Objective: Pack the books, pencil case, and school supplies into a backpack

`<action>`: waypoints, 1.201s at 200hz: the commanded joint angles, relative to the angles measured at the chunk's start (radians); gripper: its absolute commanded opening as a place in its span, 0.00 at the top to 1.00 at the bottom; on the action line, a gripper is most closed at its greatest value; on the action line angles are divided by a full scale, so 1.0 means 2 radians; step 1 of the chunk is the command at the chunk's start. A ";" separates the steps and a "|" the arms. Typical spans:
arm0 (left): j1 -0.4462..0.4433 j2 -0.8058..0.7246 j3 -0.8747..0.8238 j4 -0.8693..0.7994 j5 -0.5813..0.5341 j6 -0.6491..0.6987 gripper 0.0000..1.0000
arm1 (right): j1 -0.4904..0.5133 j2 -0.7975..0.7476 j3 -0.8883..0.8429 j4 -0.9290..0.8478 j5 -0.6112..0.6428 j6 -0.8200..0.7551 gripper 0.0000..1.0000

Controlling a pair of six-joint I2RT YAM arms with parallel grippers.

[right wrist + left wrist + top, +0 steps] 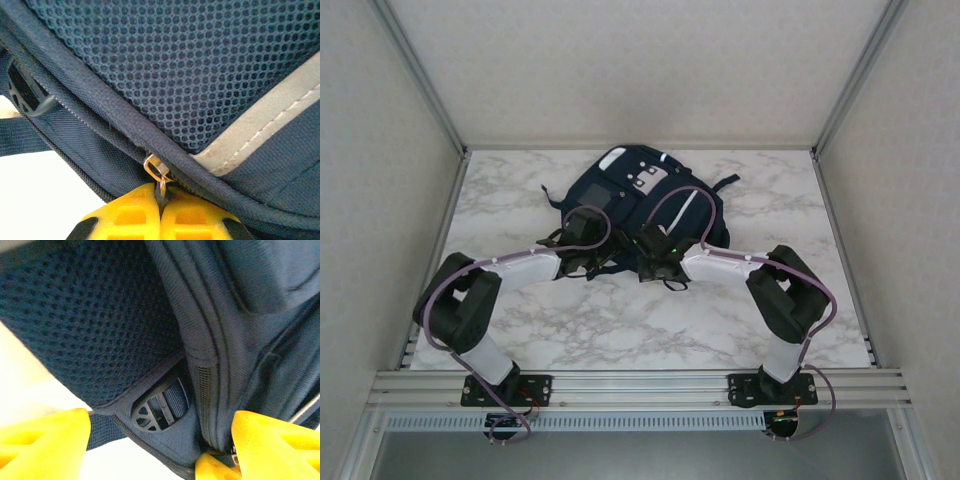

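So, the backpack (640, 200) lies flat on the table (620, 320), towards the far side and roughly in the middle, with both arms reaching to its near edge. Over there the right gripper (161, 202) is pinched tight on the metal zip pull (157, 169), just under the mesh (175, 65) and the pale stripe (260, 135). Meanwhile the left gripper (157, 442) is spread wide, one finger on either side of the bag's corner by the black buckle (160, 410). It's not clamping anything as far as I can see, more like bracing it

Progress-wise, I'd guess we're at the zip stage. I can't tell whether the books, pencil case and supplies are already inside, or whether the zip is about to be opened or closed. If they're in, only the zipping is left; if not, pretty much everything is

Labels: nothing readable. There's a grey patch (620, 190) and white tabs (650, 172) on the far end, too small to make out any writing
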 commanded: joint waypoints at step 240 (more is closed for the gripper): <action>0.099 0.036 0.018 -0.049 0.000 0.157 1.00 | -0.162 -0.084 0.031 -0.244 0.058 -0.224 1.00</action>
